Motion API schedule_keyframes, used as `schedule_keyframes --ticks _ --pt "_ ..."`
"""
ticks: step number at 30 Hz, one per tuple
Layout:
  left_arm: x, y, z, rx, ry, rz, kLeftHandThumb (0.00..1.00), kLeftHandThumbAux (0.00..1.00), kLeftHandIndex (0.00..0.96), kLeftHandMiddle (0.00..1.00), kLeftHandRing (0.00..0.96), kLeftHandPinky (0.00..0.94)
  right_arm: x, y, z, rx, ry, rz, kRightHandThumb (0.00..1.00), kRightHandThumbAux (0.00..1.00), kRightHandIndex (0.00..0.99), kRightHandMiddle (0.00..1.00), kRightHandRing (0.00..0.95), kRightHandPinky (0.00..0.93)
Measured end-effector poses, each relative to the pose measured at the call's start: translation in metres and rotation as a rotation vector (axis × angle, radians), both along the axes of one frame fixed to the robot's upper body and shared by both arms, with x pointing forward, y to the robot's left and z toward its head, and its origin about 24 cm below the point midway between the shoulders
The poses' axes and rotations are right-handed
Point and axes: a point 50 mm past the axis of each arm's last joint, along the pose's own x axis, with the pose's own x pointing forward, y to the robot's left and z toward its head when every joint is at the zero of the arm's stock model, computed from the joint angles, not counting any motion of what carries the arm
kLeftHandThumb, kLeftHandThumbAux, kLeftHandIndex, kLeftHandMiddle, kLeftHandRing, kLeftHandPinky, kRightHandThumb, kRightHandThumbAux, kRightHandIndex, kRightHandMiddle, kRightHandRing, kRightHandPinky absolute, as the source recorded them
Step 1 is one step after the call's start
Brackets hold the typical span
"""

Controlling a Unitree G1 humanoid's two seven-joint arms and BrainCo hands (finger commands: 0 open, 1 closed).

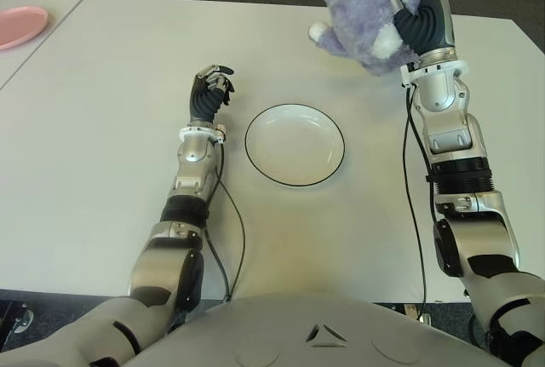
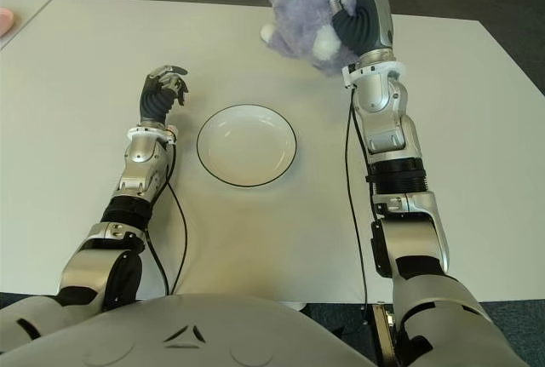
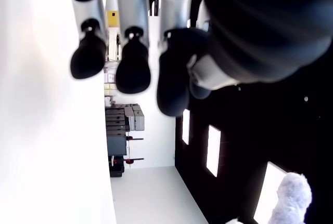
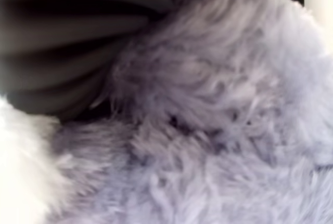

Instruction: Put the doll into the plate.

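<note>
Right hand (image 1: 423,11): raised above the far right part of the table, fingers clamped around the doll; its wrist view is filled with purple fur pressed against the dark palm.
Doll (image 1: 362,9): a purple plush toy with white paws and a white sewn-in label, held clear of the table surface, hanging on the inner side of the right hand. It sits beyond the plate and off to its right, not yet above it.
Plate (image 1: 295,145): white, round, dark-rimmed, lying flat near the middle of the table between the two arms; nothing is in it.
Left hand (image 1: 210,90): idle, showing just to the left of the plate, fingers curled with nothing in them, as its wrist view confirms.
Table (image 1: 119,129): pale top carrying the plate; whether the left hand touches it cannot be told.
Pink plate (image 1: 20,25): a second dish on a neighbouring table at the far left, well apart from the work.
Done so far: the doll is grasped and lifted.
Left to do: by judgement, carry the doll toward the robot and inward until it is over the white plate, lower it, and release the grip so that it rests inside the rim.
</note>
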Motion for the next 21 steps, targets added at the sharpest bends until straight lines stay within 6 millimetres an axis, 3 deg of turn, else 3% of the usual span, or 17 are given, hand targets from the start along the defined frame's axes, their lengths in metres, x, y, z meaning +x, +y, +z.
schedule_keyframes --ticks 21 --pt "0.008 -0.002 0.002 -0.002 0.007 -0.013 0.714 0.701 0.443 0.725 0.75 0.722 -0.021 0.045 0.017 -0.113 -0.064 0.224 0.853 0.677 0.401 0.545 0.878 0.875"
